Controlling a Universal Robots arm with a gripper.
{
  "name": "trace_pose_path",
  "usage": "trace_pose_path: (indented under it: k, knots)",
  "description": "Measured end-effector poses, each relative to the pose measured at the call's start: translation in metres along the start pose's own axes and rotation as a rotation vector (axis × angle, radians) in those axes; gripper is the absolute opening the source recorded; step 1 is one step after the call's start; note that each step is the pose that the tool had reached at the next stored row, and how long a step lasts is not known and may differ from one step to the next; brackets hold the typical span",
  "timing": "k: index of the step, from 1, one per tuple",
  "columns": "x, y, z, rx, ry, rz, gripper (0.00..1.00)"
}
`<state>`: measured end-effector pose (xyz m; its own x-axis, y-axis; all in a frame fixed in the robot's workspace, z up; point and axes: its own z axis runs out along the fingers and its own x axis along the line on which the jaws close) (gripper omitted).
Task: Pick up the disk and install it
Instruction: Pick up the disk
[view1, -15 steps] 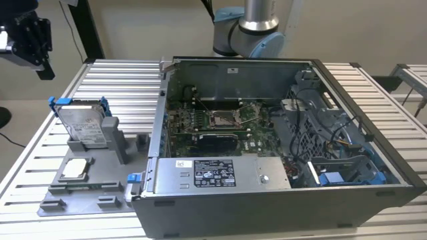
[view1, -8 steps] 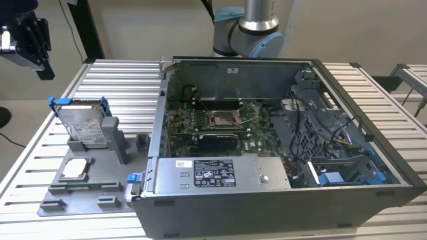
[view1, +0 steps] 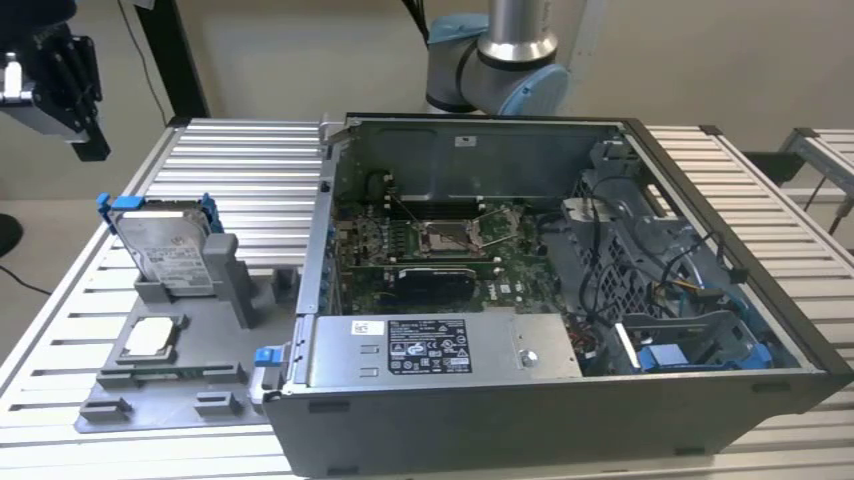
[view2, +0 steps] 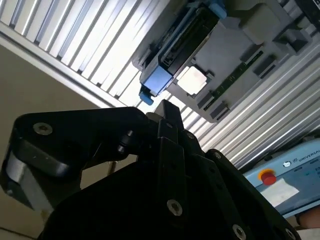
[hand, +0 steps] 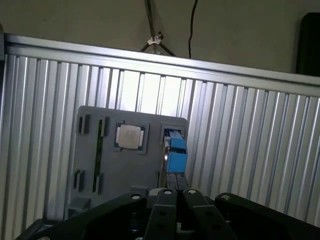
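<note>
One ribbed metal table (view1: 240, 170) carries one open computer case (view1: 534, 425), which takes up the centre and right of the exterior view, its circuit board exposed. Along the case's near edge lies one large grey box (view1: 427, 345) with a black-and-white label. One robot arm (view1: 514, 50) rises behind the case at the top centre of the frame. At the left of the frame, one grey plastic holder (view1: 160, 395) lies on the table, just beside the case. The one disk (view1: 167, 245), silver-grey with a white label, stands upright on its edge in a slot of this holder, clipped in one bright blue frame (view1: 134, 203). One small square silver chip (view1: 150, 338) lies flat in a recess of the holder, nearer the lower left of the frame than the disk. The one black hand (view1: 60, 90) hangs in the upper left corner of the exterior view, well apart from the disk and above the table's far left edge. In the first wrist view its fingers (hand: 165, 200) lie drawn together with nothing between them, and the disk shows edge-on beyond them.
</note>
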<state>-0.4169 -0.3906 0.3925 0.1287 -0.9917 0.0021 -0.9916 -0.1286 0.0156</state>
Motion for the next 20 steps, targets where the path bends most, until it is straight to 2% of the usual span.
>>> trace_pose_path:
  k: [14,20]
  knots:
    - [0.0,0.0,0.0,0.0001,0.0006,-0.041,1.0]
    - [0.0,-0.0001,0.0034,-0.0001,0.0001,-0.004,1.0]
